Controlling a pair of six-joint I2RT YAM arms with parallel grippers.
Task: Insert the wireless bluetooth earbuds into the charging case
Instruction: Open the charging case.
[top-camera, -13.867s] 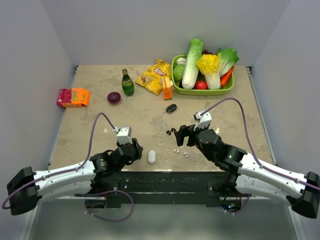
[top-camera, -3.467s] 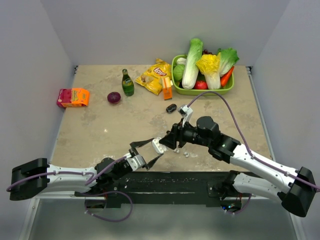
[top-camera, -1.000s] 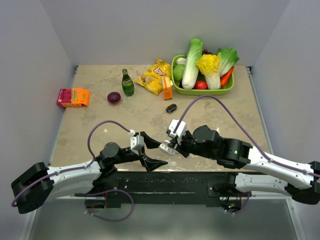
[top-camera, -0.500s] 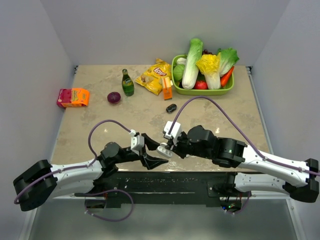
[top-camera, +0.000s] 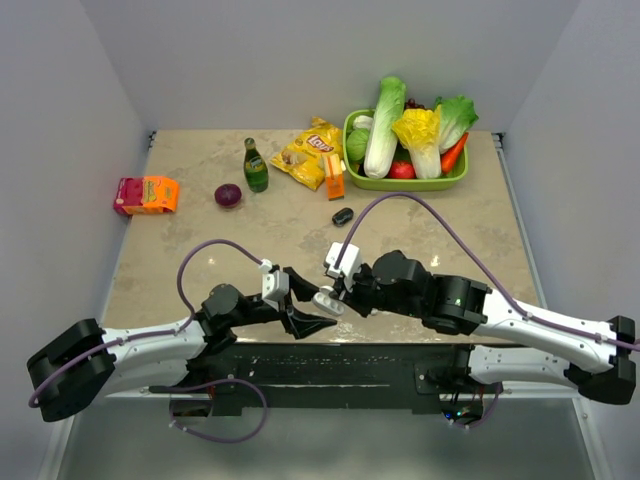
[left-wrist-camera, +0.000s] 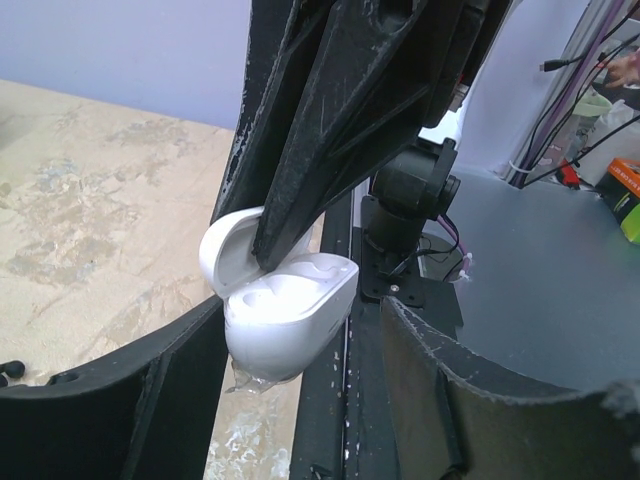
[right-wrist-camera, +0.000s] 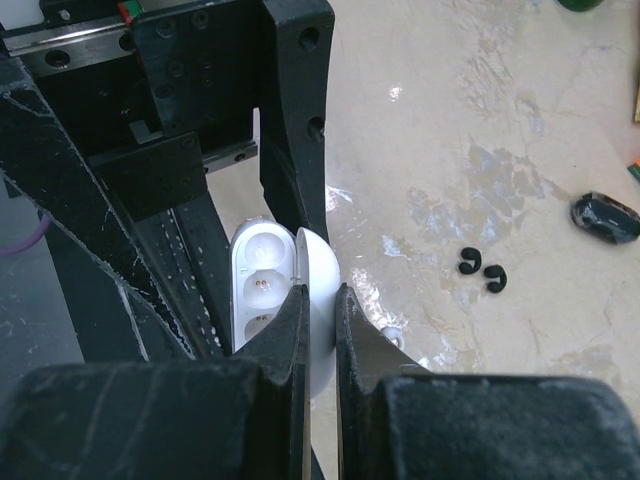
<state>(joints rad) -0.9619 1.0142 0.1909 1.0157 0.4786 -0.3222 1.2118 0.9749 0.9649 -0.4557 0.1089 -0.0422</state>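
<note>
The white charging case (top-camera: 326, 300) hangs open above the table's near edge, its empty wells (right-wrist-camera: 258, 284) showing. My right gripper (right-wrist-camera: 320, 292) is shut on the case's lid (right-wrist-camera: 322, 262). My left gripper (left-wrist-camera: 300, 312) stands open around the case body (left-wrist-camera: 290, 322). Its left finger (left-wrist-camera: 150, 390) touches the body, while a gap separates the right finger (left-wrist-camera: 450, 390) from it. Two black earbuds (right-wrist-camera: 480, 270) lie on the table beyond the case. Part of a white earbud (right-wrist-camera: 392, 337) peeks out beside my right fingers. In the top view the right arm hides the earbuds.
A small black case (top-camera: 343, 215) lies mid-table. Behind it are a green basket (top-camera: 400, 184) of vegetables, a chips bag (top-camera: 310, 150), an orange carton (top-camera: 333, 178), a green bottle (top-camera: 256, 165) and a red onion (top-camera: 228, 195). A pink-orange box (top-camera: 146, 194) sits far left.
My left jaws have opened around the case. The right gripper has carried the open case slightly left, between the left fingers.
</note>
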